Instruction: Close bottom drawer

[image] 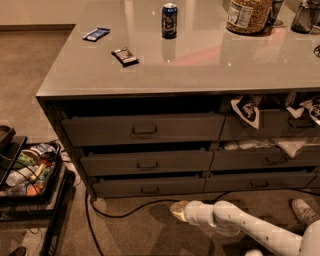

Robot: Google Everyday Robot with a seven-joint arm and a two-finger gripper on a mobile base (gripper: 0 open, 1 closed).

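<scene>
The bottom drawer [148, 186] is the lowest of three wide dark-grey fronts in the left stack, with a small rectangular pull handle [149, 189]. A dark gap shows above its front, so it stands slightly out. My gripper [177, 210] is at the end of the white arm, low over the carpet, just below the drawer's right part, apart from it.
A counter top [200, 60] carries a can [169, 20], a jar [248, 15] and two packets. The right stack holds cloth and bags [250, 107]. A black cable [120, 212] lies on the floor. A cart with items [27, 170] stands at left. A shoe [302, 210] is at right.
</scene>
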